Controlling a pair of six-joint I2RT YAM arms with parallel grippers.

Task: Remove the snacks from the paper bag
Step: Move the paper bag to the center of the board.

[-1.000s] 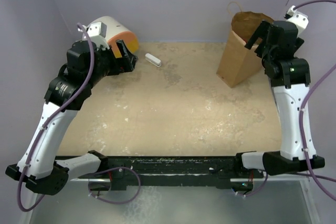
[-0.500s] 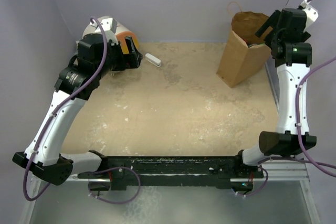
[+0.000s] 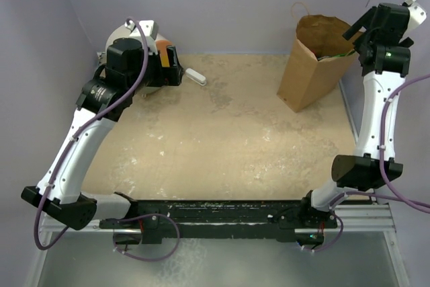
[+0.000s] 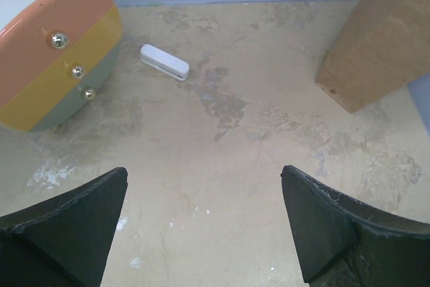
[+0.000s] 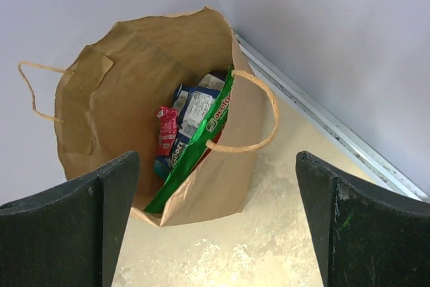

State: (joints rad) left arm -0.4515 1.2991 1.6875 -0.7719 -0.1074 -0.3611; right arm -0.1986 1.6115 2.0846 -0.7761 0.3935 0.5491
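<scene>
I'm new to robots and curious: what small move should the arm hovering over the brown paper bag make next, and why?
Probably ease the right gripper forward, along its fingers, to the green bag at the mouth of the tall brown kraft paper bag. Its jaws stand wide open and empty above the opening, and a large green chip bag and a small red packet lie inside it.
</scene>
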